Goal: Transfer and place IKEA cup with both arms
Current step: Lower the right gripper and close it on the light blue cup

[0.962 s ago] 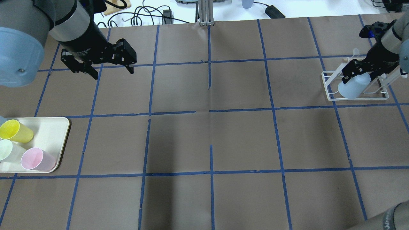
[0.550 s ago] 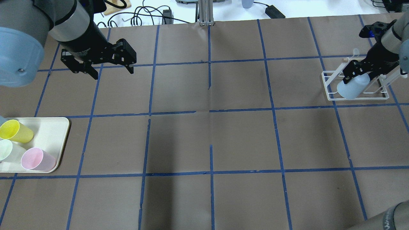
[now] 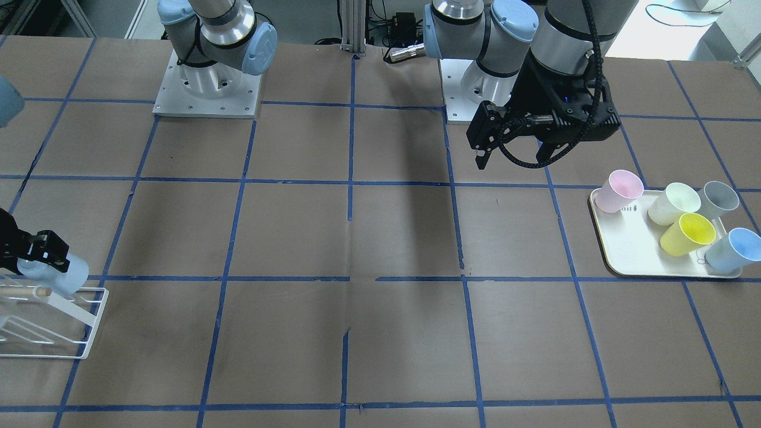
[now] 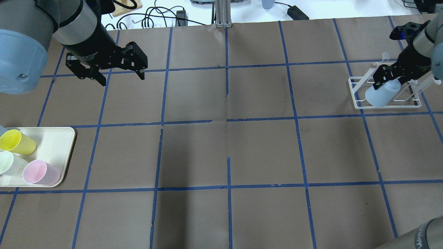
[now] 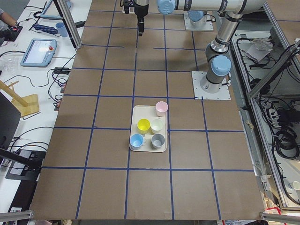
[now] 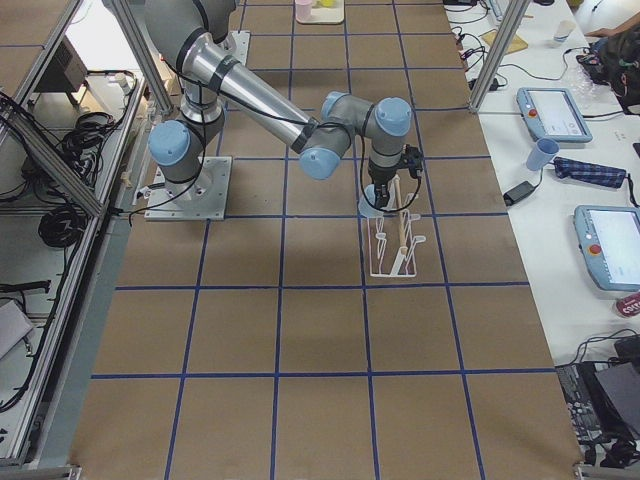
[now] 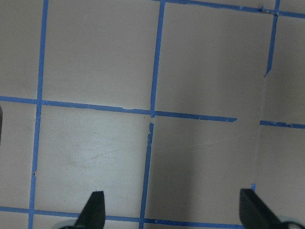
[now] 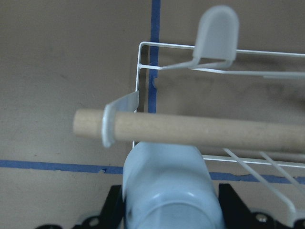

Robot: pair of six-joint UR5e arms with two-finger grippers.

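Note:
My right gripper (image 4: 387,76) is closing on the light blue IKEA cup (image 4: 380,94) at the table's far right. The cup is tilted over the near end of a white wire rack (image 4: 356,92). In the right wrist view the cup (image 8: 167,186) sits between the fingers, just below the rack's wooden rod (image 8: 200,131). The cup also shows in the front-facing view (image 3: 62,272). My left gripper (image 4: 123,79) is open and empty, hovering above the table at the far left; its fingertips (image 7: 93,212) show in the left wrist view with bare table between them.
A cream tray (image 3: 624,255) at the table's left end holds a pink cup (image 3: 618,190), a yellow cup (image 3: 689,233), a pale green cup (image 3: 673,203), a grey cup (image 3: 718,200) and a second light blue cup (image 3: 734,249). Cables lie beyond the table's far edge (image 4: 155,15).
My right gripper has shifted slightly at the rack, and the cup has barely moved. The left arm has not moved.

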